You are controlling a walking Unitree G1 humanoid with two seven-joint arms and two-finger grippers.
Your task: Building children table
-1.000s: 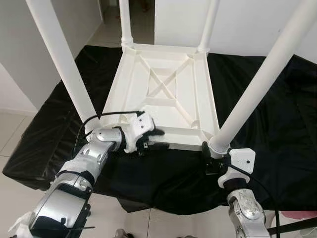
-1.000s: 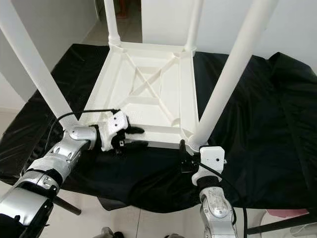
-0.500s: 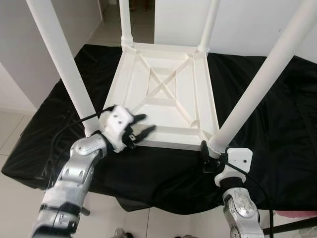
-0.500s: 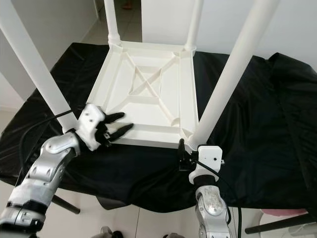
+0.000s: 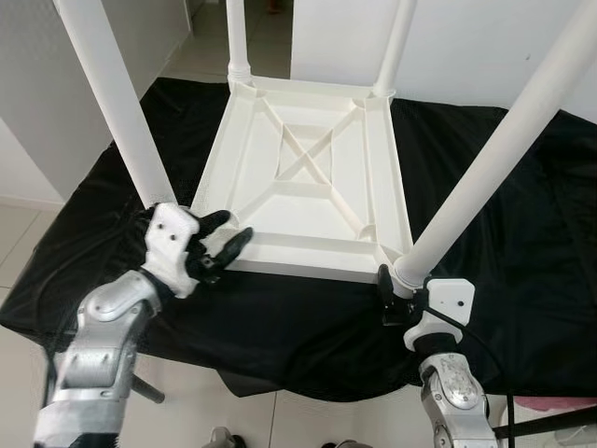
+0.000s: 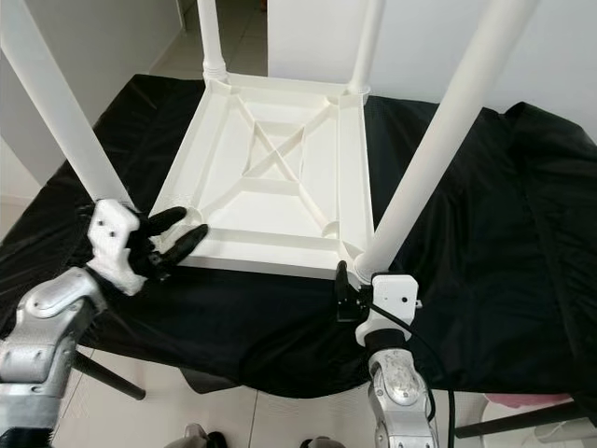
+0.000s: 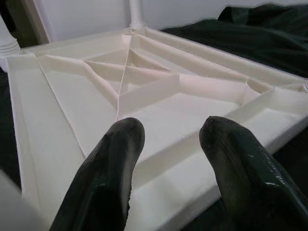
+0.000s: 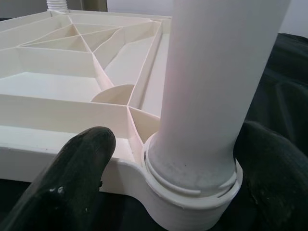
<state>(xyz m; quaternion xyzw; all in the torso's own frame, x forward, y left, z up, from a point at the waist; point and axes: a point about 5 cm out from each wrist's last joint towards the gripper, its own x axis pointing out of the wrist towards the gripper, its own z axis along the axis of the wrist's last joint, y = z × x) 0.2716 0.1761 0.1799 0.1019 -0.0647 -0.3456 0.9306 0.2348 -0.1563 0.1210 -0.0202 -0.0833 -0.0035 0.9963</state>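
White plastic children's table [image 5: 308, 177]: upside down on black cloth [image 5: 522, 233], four round white legs [image 5: 485, 168] upright in corner sockets. Right gripper [image 8: 173, 163]: fingers spread either side of near-right leg base, contact not discernible. Left gripper [image 5: 216, 248]: open, empty, just off near-left corner. Step judged: seating legs. Next: likely firm closure on leg, then press or twist home.
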